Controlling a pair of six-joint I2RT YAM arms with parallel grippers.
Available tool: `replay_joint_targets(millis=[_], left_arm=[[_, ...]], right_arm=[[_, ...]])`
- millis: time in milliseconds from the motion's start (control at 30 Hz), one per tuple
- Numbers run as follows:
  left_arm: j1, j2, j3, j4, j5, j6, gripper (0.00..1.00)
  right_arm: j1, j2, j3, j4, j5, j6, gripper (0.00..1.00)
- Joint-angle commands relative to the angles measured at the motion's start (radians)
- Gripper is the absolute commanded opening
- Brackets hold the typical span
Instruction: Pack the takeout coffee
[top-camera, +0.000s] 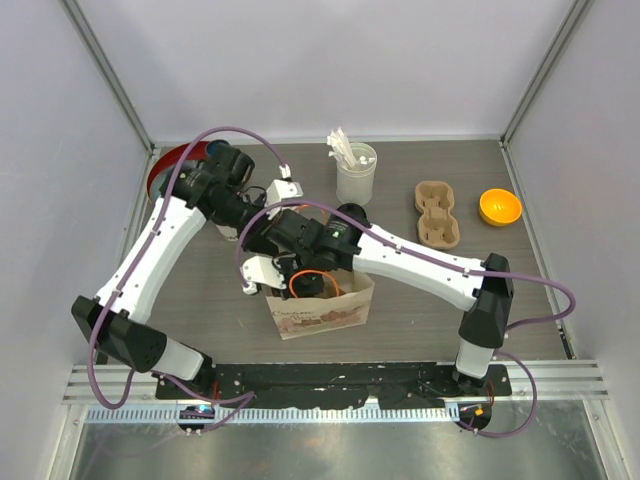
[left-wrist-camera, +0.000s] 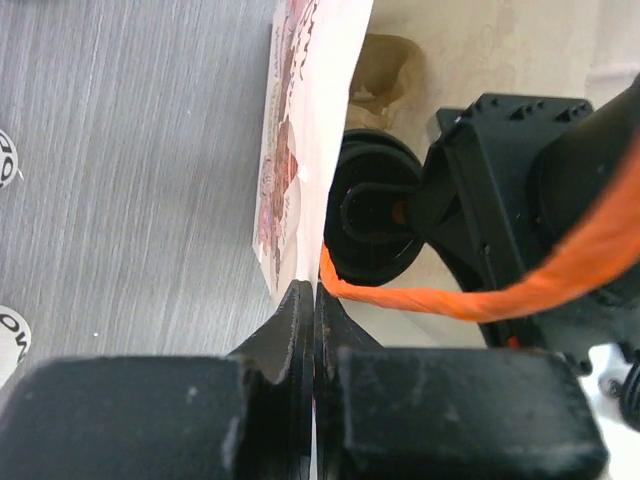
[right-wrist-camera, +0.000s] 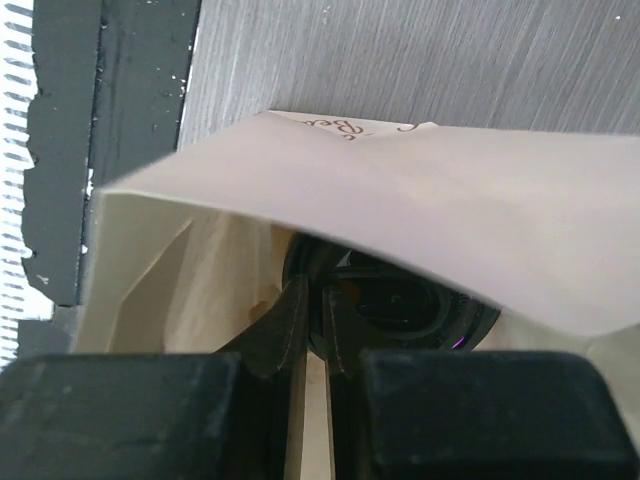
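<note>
1. Takeout coffee lid (left-wrist-camera: 365, 215) is sitting inside the paper bag (top-camera: 320, 315).
2. Right gripper (right-wrist-camera: 312, 300) is pinching the lid's rim, jaws nearly together.
3. Left gripper (left-wrist-camera: 313, 310) is clamping the bag's edge, jaws pressed together.

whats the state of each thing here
paper bag: upright, mouth open
coffee lid: inside bag
left gripper: shut on bag edge
right gripper: in bag, closed on lid rim
cup carrier: empty
stick holder: upright, holding sticks
orange bowl: upright, empty
</note>
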Motion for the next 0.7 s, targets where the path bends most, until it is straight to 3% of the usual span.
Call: replay_joint_targets(millis=[0, 667], left_arm=[[-0.007, 0.005, 0.054, -0.178, 0.054, 0.031, 0.00], [-0.049, -0.004, 0.031, -0.175, 0.047, 0.006, 0.00]], right_arm=[[0.013, 0.064, 0.077, -0.074, 0.037, -0.064, 0.01], [0.021, 0.213, 0.127, -0.116, 0.060, 0.036, 0.01]])
